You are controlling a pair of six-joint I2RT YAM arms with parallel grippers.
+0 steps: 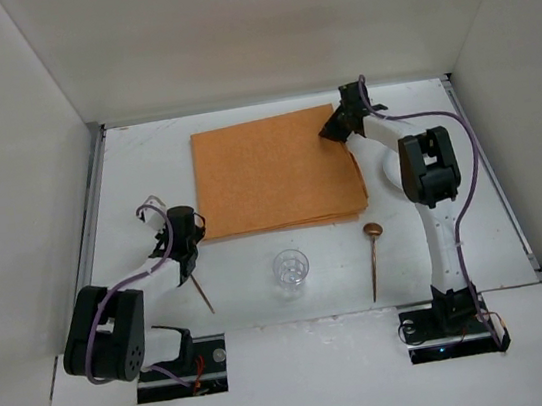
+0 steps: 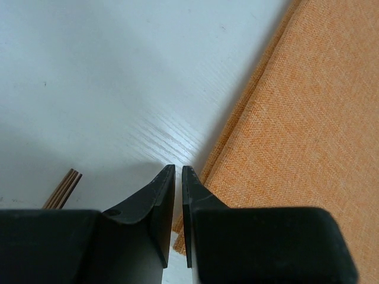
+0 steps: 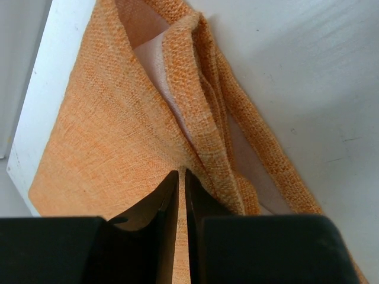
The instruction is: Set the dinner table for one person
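Note:
The orange cloth mat (image 1: 271, 168) lies on the white dinner table (image 1: 145, 170), toward the back. My right gripper (image 1: 328, 134) is shut on the mat's far right corner; in the right wrist view the cloth (image 3: 106, 136) bunches into folds at the gripper (image 3: 181, 173). My left gripper (image 1: 185, 266) is slightly open, just off the mat's near left corner. In the left wrist view the gripper (image 2: 178, 168) has its tips over bare table beside the mat's edge (image 2: 308, 118), with nothing clearly between the jaws.
A clear glass (image 1: 290, 269) stands near the front middle. A brown spoon (image 1: 373, 249) lies to its right. A thin brown stick-like utensil (image 1: 202, 291) lies by my left gripper and shows in the left wrist view (image 2: 62, 190). A white plate (image 1: 388, 174) sits partly under the right arm.

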